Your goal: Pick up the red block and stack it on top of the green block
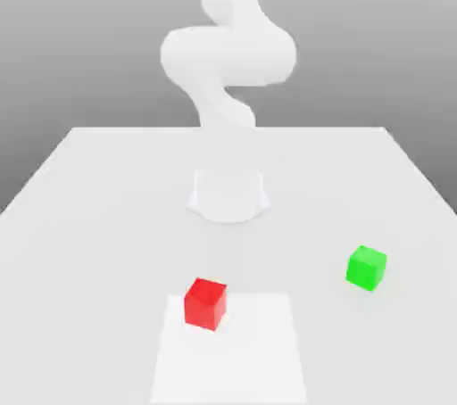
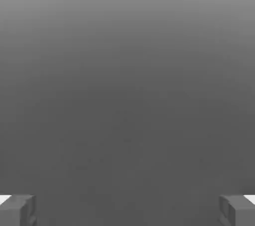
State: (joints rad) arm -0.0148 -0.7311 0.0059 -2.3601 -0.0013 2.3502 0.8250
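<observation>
The tool (image 2: 127, 211) hangs spread wide with nothing between its fingers (image 2: 17, 210), which sit far apart at the two sides of the hand view over plain grey. That wide stance makes sense to me: nothing has been picked up yet, and open jaws are what a cube-sized grab calls for.

From the exterior view, the arm (image 1: 228, 55) rises from its base (image 1: 228, 195) near the middle of the counter (image 1: 89, 180), curling up and out of the top of the picture, so the tool is held high, well above both cubes and touching neither.

The red block (image 1: 206, 302) rests flat on the counter toward the near edge, close in front of the base, on the corner of a paler square patch (image 1: 230, 354). The green block (image 1: 367, 267) sits alone toward the exterior view's right edge, well apart from the red one, its top face bare. I'd judge the tool must first come down over the red block.
</observation>
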